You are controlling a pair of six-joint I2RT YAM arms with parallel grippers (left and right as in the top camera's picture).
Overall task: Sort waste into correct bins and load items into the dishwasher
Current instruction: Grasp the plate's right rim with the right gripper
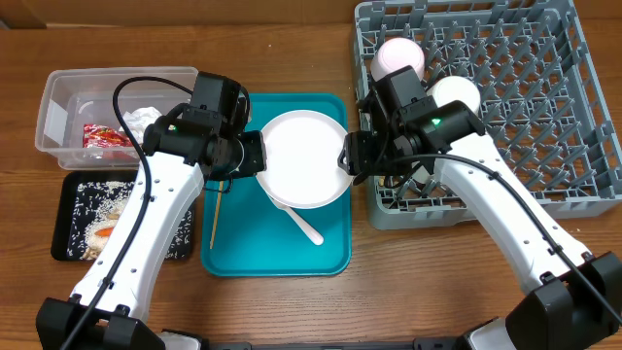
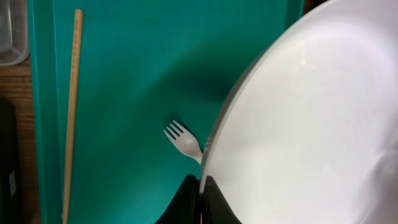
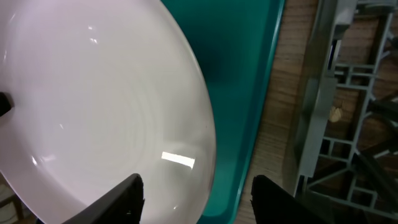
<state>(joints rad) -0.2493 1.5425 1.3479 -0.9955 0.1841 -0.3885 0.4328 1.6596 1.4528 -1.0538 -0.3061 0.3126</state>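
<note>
Overhead: The plate (image 1: 303, 156) is raised over the teal tray (image 1: 228, 243), between the two arms. The left gripper (image 1: 255, 156) is at its left rim and the right gripper (image 1: 348, 156) at its right rim. The fork (image 1: 303, 227) lies on the teal tray, its upper part under the plate. A stick (image 1: 216, 219) lies along the tray's left edge. The rack (image 1: 544, 117) stands just right of the tray, with two bowls (image 1: 398, 56) in its far-left corner.

Left wrist: The jaws are pressed together on the plate's rim and pinch it at one point. The fork's tines show beside the rim below, clear of it.

Right wrist: The fingers (image 3: 130, 193) stand spread, one over the plate's face and one outside its edge. The rim runs between them, and no contact is visible.

Assessment: The plate appears light, rigid and glossy, so it is likely slippery under narrow pads. A single-point pinch allows it to swing or tilt. The raised rim is the only practical hold. The right jaws should seat squarely across the rim, opposite the left grip, before any release. A shallow bite risks the plate sliding out onto the fork.
</note>
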